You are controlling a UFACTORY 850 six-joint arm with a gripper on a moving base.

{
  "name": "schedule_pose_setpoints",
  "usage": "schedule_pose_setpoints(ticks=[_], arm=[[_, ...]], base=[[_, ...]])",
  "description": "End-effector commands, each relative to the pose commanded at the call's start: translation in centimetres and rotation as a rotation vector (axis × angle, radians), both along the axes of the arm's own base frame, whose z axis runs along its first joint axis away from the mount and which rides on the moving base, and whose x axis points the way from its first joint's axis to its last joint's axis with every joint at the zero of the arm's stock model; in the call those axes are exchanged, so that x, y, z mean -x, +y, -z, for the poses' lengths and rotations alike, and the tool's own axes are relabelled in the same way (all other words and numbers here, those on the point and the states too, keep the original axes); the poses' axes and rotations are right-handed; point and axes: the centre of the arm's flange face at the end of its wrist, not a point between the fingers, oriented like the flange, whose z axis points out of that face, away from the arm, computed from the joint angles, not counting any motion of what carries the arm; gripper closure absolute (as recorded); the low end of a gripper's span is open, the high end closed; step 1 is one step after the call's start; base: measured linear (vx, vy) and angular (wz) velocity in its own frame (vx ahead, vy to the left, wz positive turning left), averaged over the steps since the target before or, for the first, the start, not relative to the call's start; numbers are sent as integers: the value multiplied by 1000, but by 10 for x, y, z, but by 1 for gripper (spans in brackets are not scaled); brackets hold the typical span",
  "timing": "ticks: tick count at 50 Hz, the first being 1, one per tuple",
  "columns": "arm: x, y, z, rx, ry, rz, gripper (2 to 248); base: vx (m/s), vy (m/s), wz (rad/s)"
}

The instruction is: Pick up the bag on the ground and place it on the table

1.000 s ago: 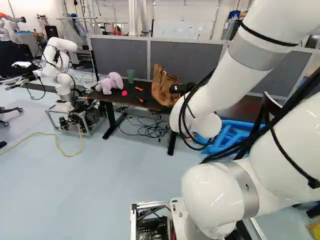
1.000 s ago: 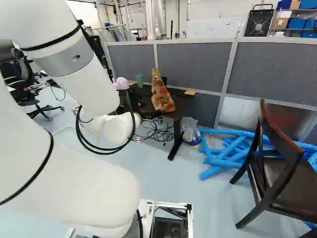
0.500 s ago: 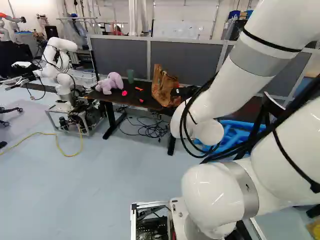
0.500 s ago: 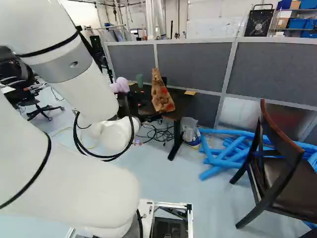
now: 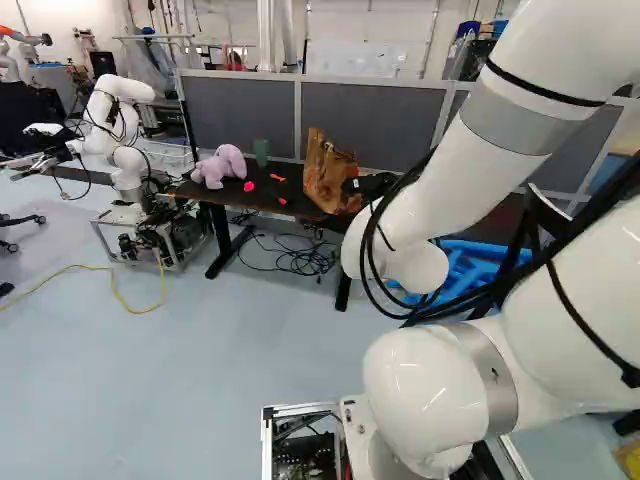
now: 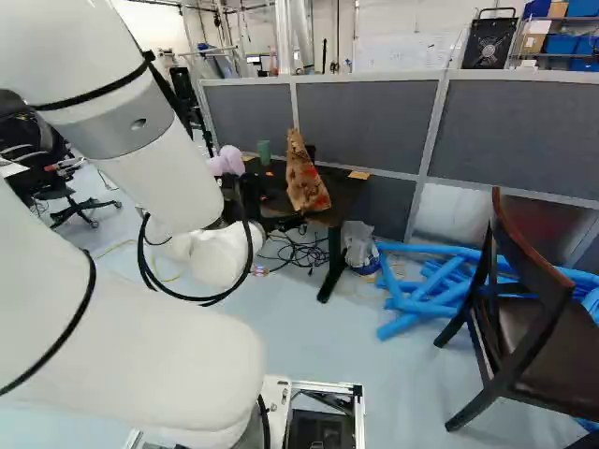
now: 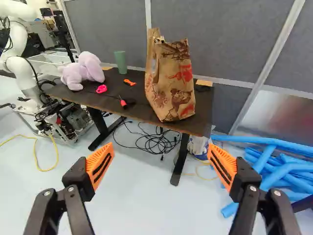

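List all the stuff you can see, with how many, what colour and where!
paper bag: one, brown and red, on the table
table: one, dark brown, before the panels
plush toy: one, light purple, on the table
cup: one, green, behind the toy
small items: three, pink, orange, red-black, on the table
panels: several, grey, behind the table
cables: several, black, under the table
tubes: several, blue, on the floor
wooden chair: one, dark, right of the right base view
another robot: one, white, beside the table
my arm: one, white
my fingers: two, black with orange pads, open
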Motion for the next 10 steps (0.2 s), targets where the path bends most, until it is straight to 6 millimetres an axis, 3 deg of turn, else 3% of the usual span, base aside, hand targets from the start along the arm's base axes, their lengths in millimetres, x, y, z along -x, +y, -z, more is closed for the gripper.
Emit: schedule_pose_setpoints(ticks=[10], arm=[[0, 0, 0, 0, 0, 0, 3]], base=[[0, 0, 0]])
